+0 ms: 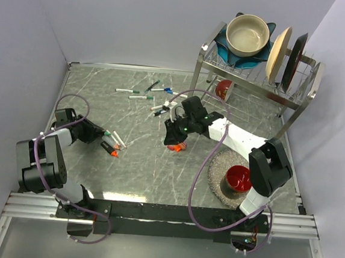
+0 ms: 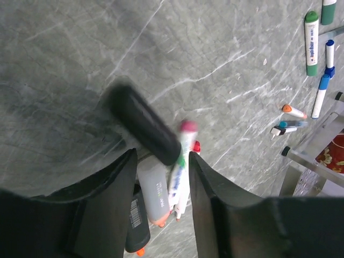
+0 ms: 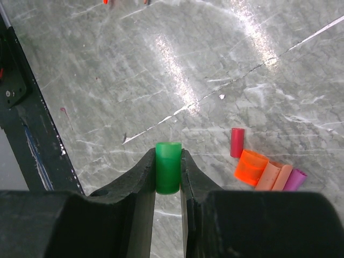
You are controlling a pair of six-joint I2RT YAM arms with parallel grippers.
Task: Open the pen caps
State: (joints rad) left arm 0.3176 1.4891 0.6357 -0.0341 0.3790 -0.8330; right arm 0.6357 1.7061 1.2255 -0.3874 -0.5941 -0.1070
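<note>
My right gripper [image 3: 167, 161] is shut on a green pen cap [image 3: 167, 167] and holds it upright above the table. In the top view it [image 1: 176, 139] hangs over a small pile of loose pen caps [image 1: 176, 146]. The right wrist view shows a red cap [image 3: 237, 142], an orange cap [image 3: 250, 167] and pink caps [image 3: 294, 179] lying there. My left gripper [image 2: 162, 158] is open and low over a few uncapped markers: a white one [image 2: 180, 174], a grey one [image 2: 153, 188] and a blurred black one [image 2: 145, 126]. These markers [image 1: 114, 142] lie just right of the left gripper [image 1: 97, 133].
More markers [image 1: 140, 96] lie scattered at the back middle of the table, some with green and blue caps [image 2: 311, 43]. A dish rack [image 1: 296, 99] with a bowl [image 1: 247, 34] and plates stands back right. A red cup [image 1: 239, 178] sits on a round mat by the right arm's base.
</note>
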